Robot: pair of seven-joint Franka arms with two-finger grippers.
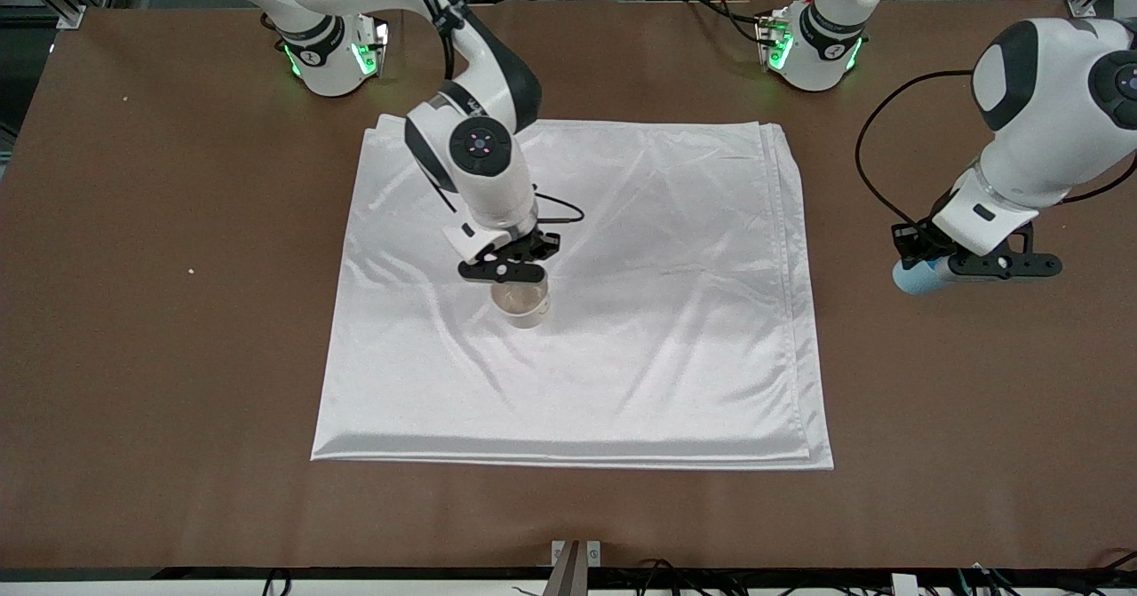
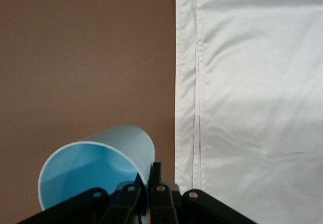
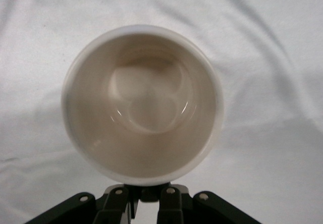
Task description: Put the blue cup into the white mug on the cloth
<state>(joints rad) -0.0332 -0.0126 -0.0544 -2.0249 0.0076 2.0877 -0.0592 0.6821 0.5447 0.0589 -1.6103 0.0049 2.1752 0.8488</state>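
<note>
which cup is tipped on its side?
The blue cup, lying sideways in the left pincer off the cloth. The white mug is held upright above it.

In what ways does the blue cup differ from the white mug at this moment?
The blue cup is light blue; the white mug is off-white. The cup is over the bare brown table at the left arm's end, clear of the cloth, while the mug is above the cloth. The cup is tilted on its side; the mug is upright. Each is gripped by a shut end effector: left on the cup, right on the mug.
</note>
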